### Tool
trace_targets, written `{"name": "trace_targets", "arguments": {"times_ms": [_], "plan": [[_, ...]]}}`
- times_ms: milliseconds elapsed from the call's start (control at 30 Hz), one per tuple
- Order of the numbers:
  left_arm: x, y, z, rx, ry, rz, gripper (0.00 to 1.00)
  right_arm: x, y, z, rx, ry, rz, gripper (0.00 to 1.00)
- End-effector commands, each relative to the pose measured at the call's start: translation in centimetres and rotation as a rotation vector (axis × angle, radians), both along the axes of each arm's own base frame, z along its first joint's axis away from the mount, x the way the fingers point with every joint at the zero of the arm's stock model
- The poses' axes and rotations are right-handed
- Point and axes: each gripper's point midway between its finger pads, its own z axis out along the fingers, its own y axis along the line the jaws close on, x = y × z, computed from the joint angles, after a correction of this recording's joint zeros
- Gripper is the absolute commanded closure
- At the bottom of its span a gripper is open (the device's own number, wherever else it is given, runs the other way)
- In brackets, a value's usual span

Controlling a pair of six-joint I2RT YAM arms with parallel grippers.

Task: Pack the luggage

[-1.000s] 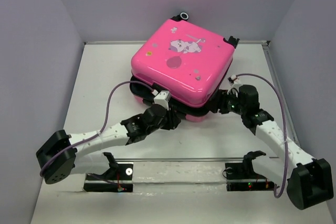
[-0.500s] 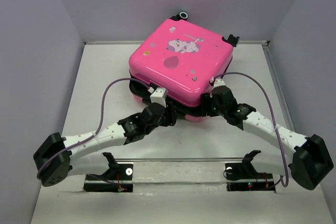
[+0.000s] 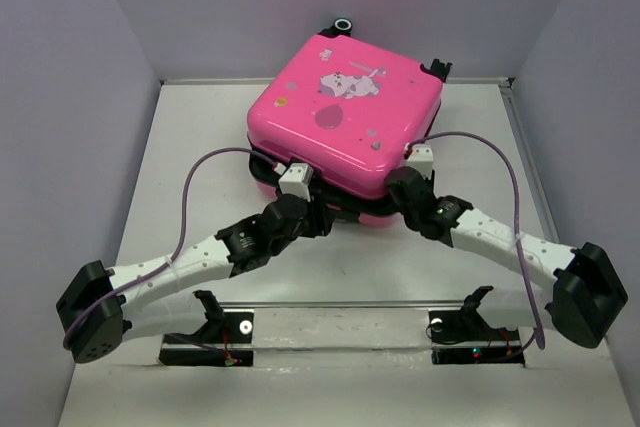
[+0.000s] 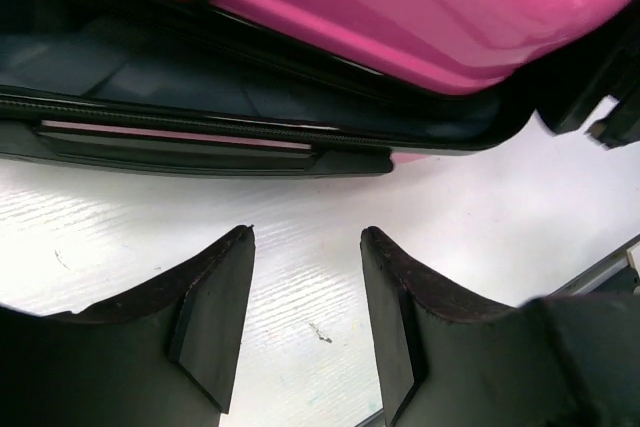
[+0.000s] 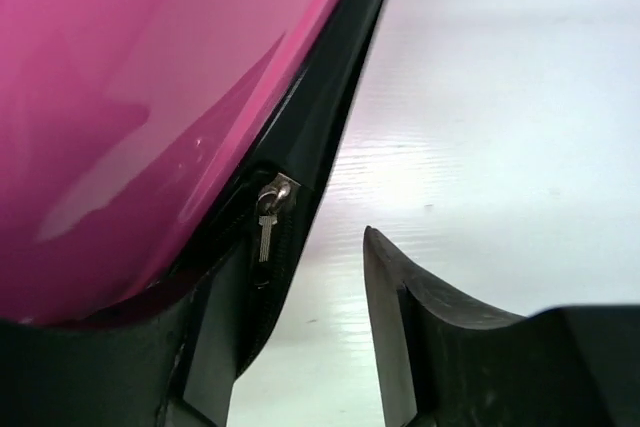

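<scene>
Hot-pink hard-shell suitcase (image 3: 345,112) with cartoon print is laid flat at the far middle of the white counter (image 3: 200,147), printed side up. Pink lid (image 4: 430,7) is lowered but not seated. In the left wrist view a gap is seen along the near edge, with dark fabric lining (image 4: 110,62) exposed above the black zipper track (image 4: 180,129). Contents cannot be made out through the gap.

Left tool (image 4: 305,297) is released, nothing between the jaws, and is held just in front of the near-left edge. Right tool (image 5: 300,287) is also spread, nothing clenched, and is placed at the near-right corner. A small metal zipper pull (image 5: 268,209) is hung on the black rim just above the finger (image 5: 210,347) at the left of that wrist view.

Step judged: closing-up, zip not yet run.

Next move:
- Lid to be pressed down until the halves meet.
- Pull to be pinched, likely by the right tool, and drawn along the track.
- Pull is small and thin, so fine alignment is called for; a misaligned lid could jam the zip.
</scene>
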Motion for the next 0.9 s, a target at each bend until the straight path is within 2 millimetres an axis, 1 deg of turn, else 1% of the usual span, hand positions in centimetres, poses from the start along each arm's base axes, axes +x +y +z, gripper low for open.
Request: {"name": "trace_targets", "arguments": {"times_ms": [0,33,67,100,133,200,267,300,333,367,400,433,500,533,567,600,633,667,700,733,767,800,833,867], "plan": [[0.7,0.4,1.0,-0.01,-0.039,0.032,0.42,0.9,-5.4,7.6,-0.038,-0.262,-0.272,0.49],[0.7,0.4,1.0,-0.011,-0.038,0.031,0.42,0.8,-5.8,8.6,-0.025,-0.289,-0.285,0.49],[0.7,0.2,1.0,-0.014,-0.037,0.027,0.42,0.4,-6.2,10.3,0.024,-0.337,-0.291,0.5],[0.7,0.2,1.1,-0.018,-0.037,0.028,0.42,0.4,-6.2,10.3,0.022,-0.34,-0.288,0.5],[0.7,0.1,1.0,-0.019,-0.035,0.026,0.42,0.1,-6.4,11.1,0.039,-0.362,-0.29,0.5],[0.7,0.0,0.7,-0.018,-0.029,0.023,0.42,-0.9,-7.4,13.3,0.093,-0.423,-0.295,0.5],[0.7,-0.1,0.7,-0.022,-0.027,0.022,0.43,-1.2,-8.0,13.7,0.065,-0.43,-0.295,0.5],[0.7,-0.2,0.7,-0.026,-0.026,0.022,0.42,-1.4,-8.2,13.3,0.049,-0.413,-0.295,0.51],[0.6,-0.2,0.7,-0.027,-0.025,0.02,0.42,-1.6,-8.0,12.7,0.059,-0.391,-0.285,0.52],[0.5,-0.3,0.7,-0.03,-0.023,0.013,0.42,-1.5,-7.5,12.1,0.065,-0.37,-0.255,0.56],[0.4,-0.3,0.7,-0.033,-0.02,0.009,0.42,-1.4,-6.6,11.6,0.082,-0.346,-0.207,0.6],[0.3,-0.4,0.7,-0.037,-0.017,0.002,0.42,-1.2,-4.5,10.7,0.095,-0.304,-0.09,0.66],[-0.1,-0.9,0.7,-0.049,-0.007,-0.026,0.42,-1.1,-4.0,8.8,0.073,-0.248,-0.03,0.72],[-0.2,-1.1,0.7,-0.059,-0.004,-0.039,0.43,-1.2,-2.7,7.8,0.101,-0.21,0.04,0.76],[-0.5,-1.3,0.4,-0.064,0.005,-0.054,0.43,-1.2,-2.0,7.2,0.1,-0.192,0.11,0.79],[-0.9,-1.9,0.4,-0.076,0.011,-0.079,0.43,-0.9,-2.1,7.1,0.151,-0.212,0.128,0.8],[-1.1,-2.1,0.3,-0.076,0.016,-0.089,0.44,-1.2,-0.6,6.8,0.233,-0.198,0.214,0.8],[-1.3,-2.3,0.3,-0.079,0.017,-0.095,0.44,-0.7,-0.3,7.6,0.314,-0.243,0.237,0.76],[-1.6,-2.7,0.0,-0.074,0.023,-0.106,0.44,-0.8,-0.4,8.2,0.376,-0.279,0.264,0.72],[-1.8,-2.9,-0.1,-0.074,0.024,-0.116,0.44,-0.9,-1.2,6.5,0.444,-0.249,0.274,0.66],[-1.9,-3.1,-0.1,-0.075,0.023,-0.12,0.44,-0.5,-1.2,7.4,0.49,-0.303,0.302,0.61],[-1.9,-3.3,-0.1,-0.078,0.022,-0.126,0.44,-0.6,-1.3,7.5,0.516,-0.317,0.326,0.53],[-2.0,-3.6,-0.3,-0.073,0.028,-0.132,0.44,-1.1,-0.6,7.6,0.555,-0.315,0.393,0.51],[-1.9,-3.7,-0.3,-0.075,0.025,-0.133,0.44,-0.9,-1.5,7.3,0.565,-0.319,0.38,0.49]]}}
